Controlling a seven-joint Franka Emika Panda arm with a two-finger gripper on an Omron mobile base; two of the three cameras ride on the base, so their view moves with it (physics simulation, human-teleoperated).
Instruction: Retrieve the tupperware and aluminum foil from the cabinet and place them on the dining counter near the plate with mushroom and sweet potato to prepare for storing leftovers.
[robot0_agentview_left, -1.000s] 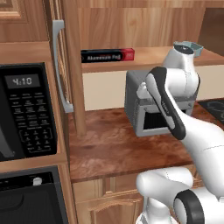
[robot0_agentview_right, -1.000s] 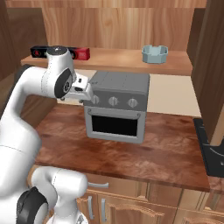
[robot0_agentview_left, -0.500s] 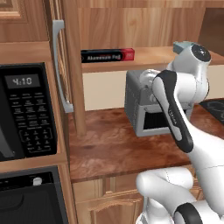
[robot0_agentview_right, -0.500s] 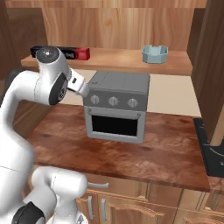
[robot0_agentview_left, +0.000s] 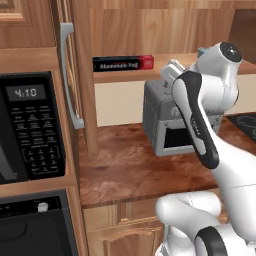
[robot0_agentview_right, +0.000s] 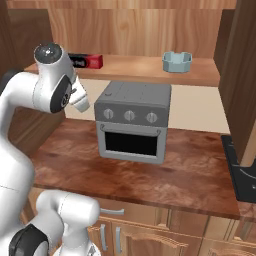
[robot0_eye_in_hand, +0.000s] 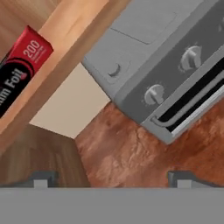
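With the jaws wide and empty, a careless reach risked knocking the foil (robot0_agentview_left: 122, 63) or tub (robot0_agentview_right: 177, 61) off the shelf (robot0_agentview_right: 135, 70) onto the oven (robot0_agentview_right: 133, 121).

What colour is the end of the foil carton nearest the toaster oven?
Red; the rest of the aluminum foil carton is black. Clearest in the hand view.

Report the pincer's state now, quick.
Pincer: open, jaws spread wide, holding nothing.
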